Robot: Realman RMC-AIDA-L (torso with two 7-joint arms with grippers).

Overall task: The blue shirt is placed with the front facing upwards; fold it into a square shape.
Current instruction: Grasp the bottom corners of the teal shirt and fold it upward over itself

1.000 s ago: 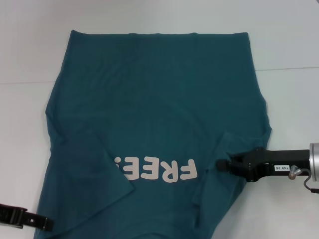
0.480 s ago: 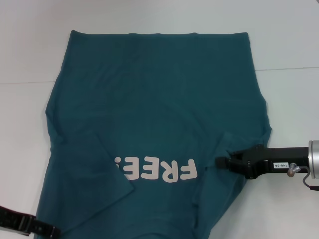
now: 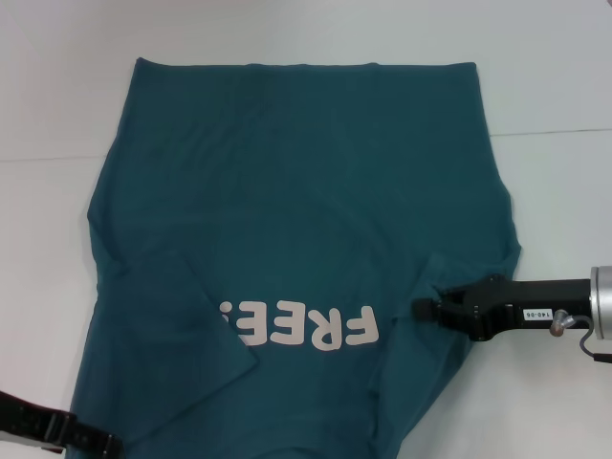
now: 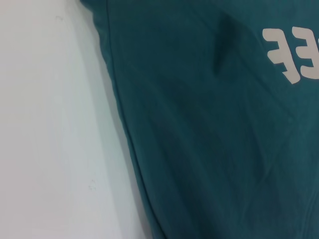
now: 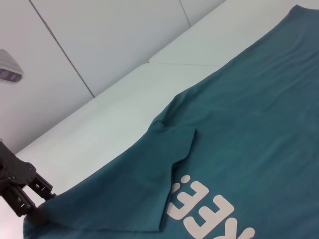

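My left pincer point(image 3: 105, 446) is open at the near corner of the dark teal-blue cotton T-shirt point(image 3: 306, 191); my right pincer point(image 3: 421, 311) pinches its folded-in sleeve. The shirt lies flat across the white counter point(image 3: 555, 96), hem farthest.

The blue shirt point(image 3: 296, 210) carries cream block letters "FREE" point(image 3: 304, 327) on its chest, seen upside down from the head view, with a fold covering part of the last letter; the right arm bears a small white label point(image 3: 526, 315) reading roughly "140-06", too small to confirm.
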